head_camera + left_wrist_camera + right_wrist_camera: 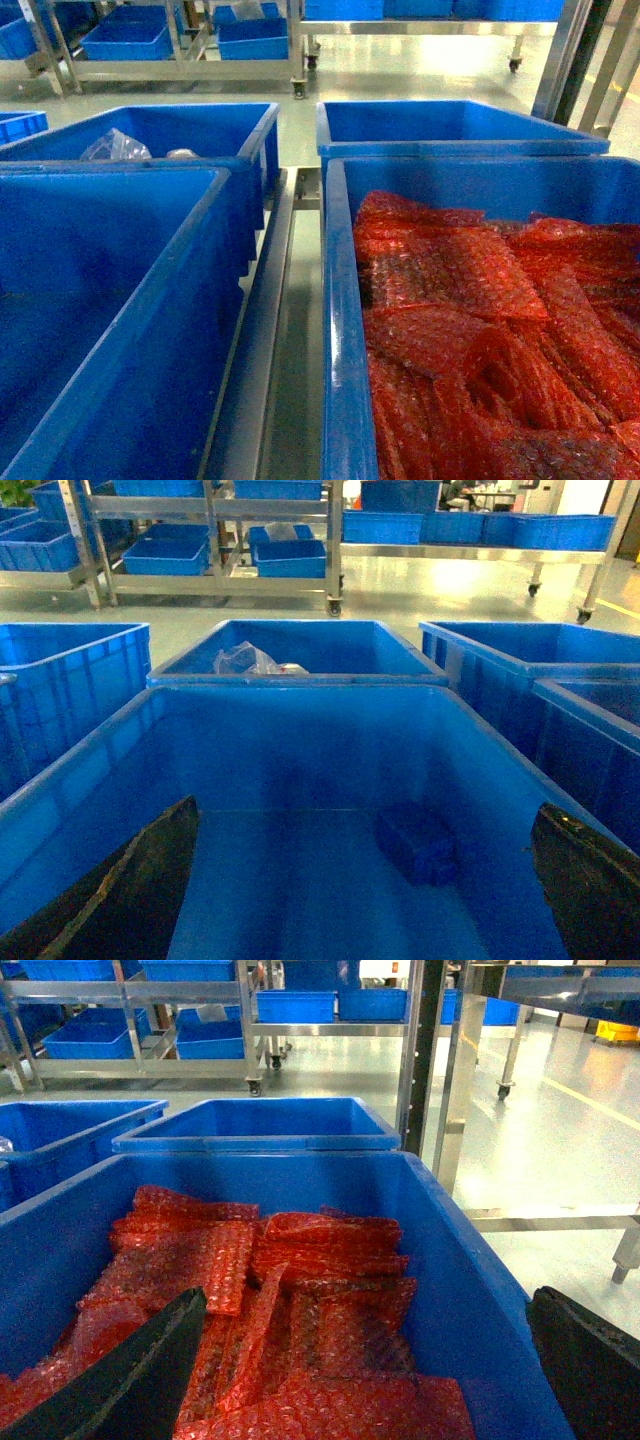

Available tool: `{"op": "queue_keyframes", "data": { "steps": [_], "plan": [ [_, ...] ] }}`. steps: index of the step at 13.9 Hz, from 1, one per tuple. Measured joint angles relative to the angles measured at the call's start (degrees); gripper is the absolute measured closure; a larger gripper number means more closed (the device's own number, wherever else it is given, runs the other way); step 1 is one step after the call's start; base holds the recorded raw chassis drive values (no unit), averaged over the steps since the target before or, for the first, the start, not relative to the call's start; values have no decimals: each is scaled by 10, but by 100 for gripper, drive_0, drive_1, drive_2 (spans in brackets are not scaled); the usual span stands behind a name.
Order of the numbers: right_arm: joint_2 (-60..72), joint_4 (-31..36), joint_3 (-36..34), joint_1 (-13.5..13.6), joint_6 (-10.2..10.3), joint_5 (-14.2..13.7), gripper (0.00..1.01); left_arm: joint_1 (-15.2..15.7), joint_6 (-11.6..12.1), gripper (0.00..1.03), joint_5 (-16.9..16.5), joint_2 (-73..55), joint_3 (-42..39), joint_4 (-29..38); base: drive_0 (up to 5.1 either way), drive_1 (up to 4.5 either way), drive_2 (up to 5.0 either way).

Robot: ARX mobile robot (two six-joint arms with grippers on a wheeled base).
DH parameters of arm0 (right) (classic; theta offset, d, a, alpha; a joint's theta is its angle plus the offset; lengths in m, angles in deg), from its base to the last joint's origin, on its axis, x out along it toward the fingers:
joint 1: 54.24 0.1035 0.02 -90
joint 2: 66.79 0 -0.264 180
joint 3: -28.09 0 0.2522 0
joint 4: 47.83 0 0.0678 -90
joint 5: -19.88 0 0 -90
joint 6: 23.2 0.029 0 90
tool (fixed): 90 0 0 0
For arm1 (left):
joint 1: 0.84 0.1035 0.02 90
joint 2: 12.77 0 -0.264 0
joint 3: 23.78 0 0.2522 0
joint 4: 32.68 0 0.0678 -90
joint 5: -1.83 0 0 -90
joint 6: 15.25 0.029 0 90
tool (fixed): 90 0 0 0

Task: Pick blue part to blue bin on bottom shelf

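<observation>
Left hand [360,900], fingers spread wide and empty, above blue bin [300,750] holding blue part [416,842] at 3 o'clock; right hand [365,1380] likewise open over red bubble-wrap [300,1300].

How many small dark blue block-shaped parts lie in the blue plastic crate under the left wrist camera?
1. The small dark blue block-shaped part lies on the floor of the blue plastic crate, right of centre. The nearest floor is cut off, so more may be hidden.

Both end effectors are cropped to dark finger edges; the clear bag's [247,660] contents are indistinct.
</observation>
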Motion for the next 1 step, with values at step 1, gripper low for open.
{"op": "queue_keyframes", "data": {
  "steps": [1],
  "plan": [
    [0, 0, 0, 0, 0, 0, 3, 0, 0, 5, 0, 0, 0, 0, 0, 0, 0]
  ]
}}
